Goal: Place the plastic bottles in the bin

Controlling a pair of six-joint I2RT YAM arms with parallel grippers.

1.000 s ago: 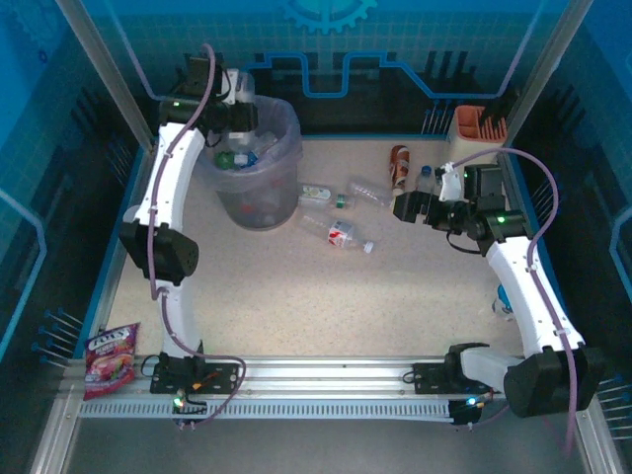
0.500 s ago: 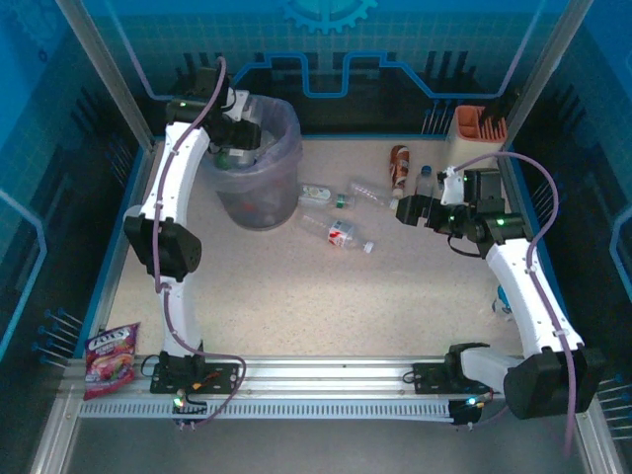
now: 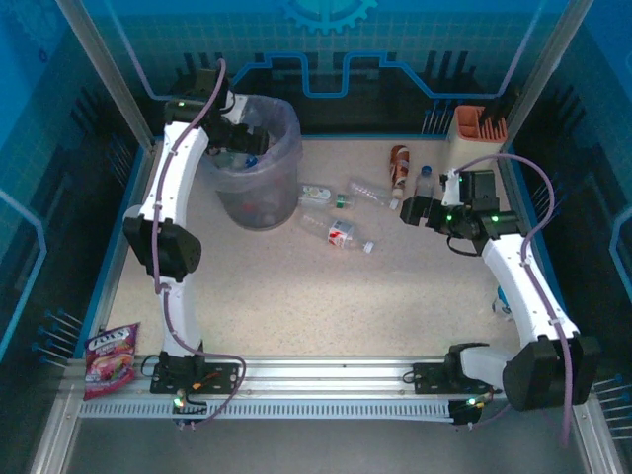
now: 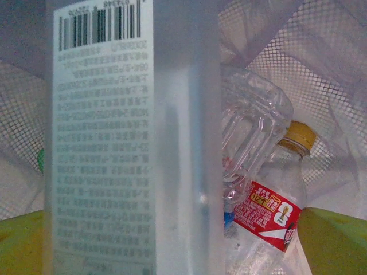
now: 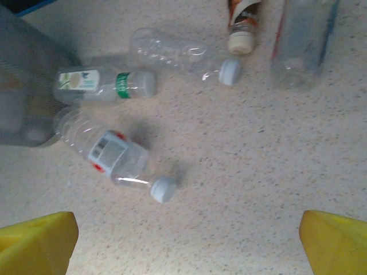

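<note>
I am holding my left claw (image 4: 178,243) spread wide over the bin (image 3: 259,196), gripping nothing. A labelled bottle (image 4: 132,143) is standing upright between my fingers (image 4: 20,246), close against the left one and clear of the right, directly in front of my camera. Below it, inside the bin, a clear bottle (image 4: 252,120) and a yellow-capped bottle (image 4: 275,200) are lying against the liner (image 4: 321,51).

I am judging this drop as the risky part. The labelled bottle may be leaning on my left finger instead of falling free. If I am pulling away then, I could be dragging it out over the rim. The liner is bunching close around the bottles too, and snagging it would be lifting the bag.

My right claw (image 5: 186,243) is also gaping wide and empty, hovering above the table (image 5: 258,160). Under it are lying a red-label bottle (image 5: 117,154), a green-label bottle (image 5: 97,85) and a bare bottle (image 5: 178,56). A brown bottle (image 5: 243,17) and an upright bottle (image 5: 301,40) are sitting farther off. These look round and light, so a closing finger could be nudging one into a roll. The green-label one is lying just beside the bin wall, leaving little room. Reaching past, I could be knocking over the upright one.
</note>
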